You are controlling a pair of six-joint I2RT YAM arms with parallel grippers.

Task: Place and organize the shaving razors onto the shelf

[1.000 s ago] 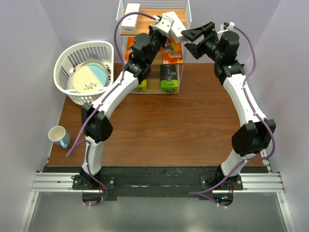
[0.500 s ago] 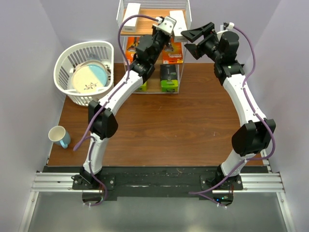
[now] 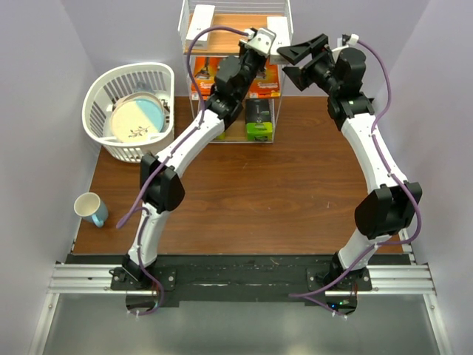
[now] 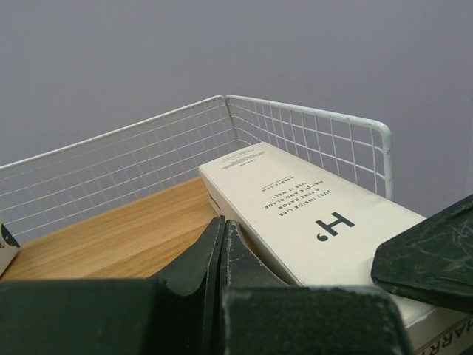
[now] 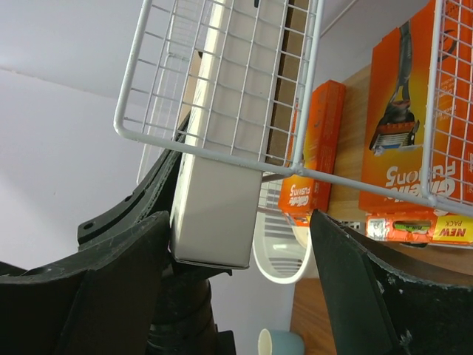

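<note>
The shelf (image 3: 186, 44) stands at the far middle of the table. On its top board (image 4: 111, 237) lie two long white razor boxes, one on the left (image 3: 199, 22) and one on the right (image 3: 273, 31). My left gripper (image 3: 261, 31) is shut and empty, its tips (image 4: 220, 231) against the right box's (image 4: 310, 214) long side. That box's end (image 5: 218, 214) sticks out past the wire rim (image 5: 222, 154). My right gripper (image 3: 295, 59) is open just right of the shelf, its fingers (image 5: 111, 281) flanking that end. Orange packs (image 3: 264, 81) (image 5: 403, 126) fill the middle tier, black-and-green packs (image 3: 258, 118) the bottom.
A white slatted basket (image 3: 100, 92) holding a plate (image 3: 137, 122) stands left of the shelf. A pale blue mug (image 3: 90, 208) sits near the table's left edge. Purple walls close in on both sides and behind the shelf.
My left arm has stretched farther over the top tier, and the right white box has swung from a diagonal to lie straighter along the shelf's right side. The right arm has held still.
</note>
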